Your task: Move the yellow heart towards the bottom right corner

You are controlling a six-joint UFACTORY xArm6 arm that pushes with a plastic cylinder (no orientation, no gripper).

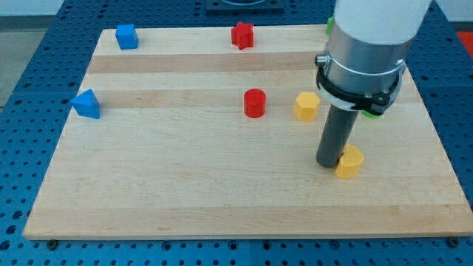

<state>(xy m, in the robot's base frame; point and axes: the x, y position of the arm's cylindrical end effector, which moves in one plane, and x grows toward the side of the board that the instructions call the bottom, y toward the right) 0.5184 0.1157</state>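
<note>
In the one camera view, my rod comes down from the view's top right, and my tip [329, 164] rests on the wooden board [185, 192], touching the left side of the yellow heart [349, 162]. I have no hand to open or close; the rod holds nothing and only leans against that block. The yellow heart lies in the board's right half, below the middle, well apart from the bottom right corner.

I count two yellow blocks: the heart and a yellow hexagon [306, 106], just up and left of my rod. Two are red: a red cylinder [254, 103] near the middle and a red star [242, 35] at the top edge. Two are blue: a blue cube [126, 36] at top left and a blue triangle [86, 104] at the left edge. Slivers of green [329, 26] show behind my arm; shape and number I cannot tell.
</note>
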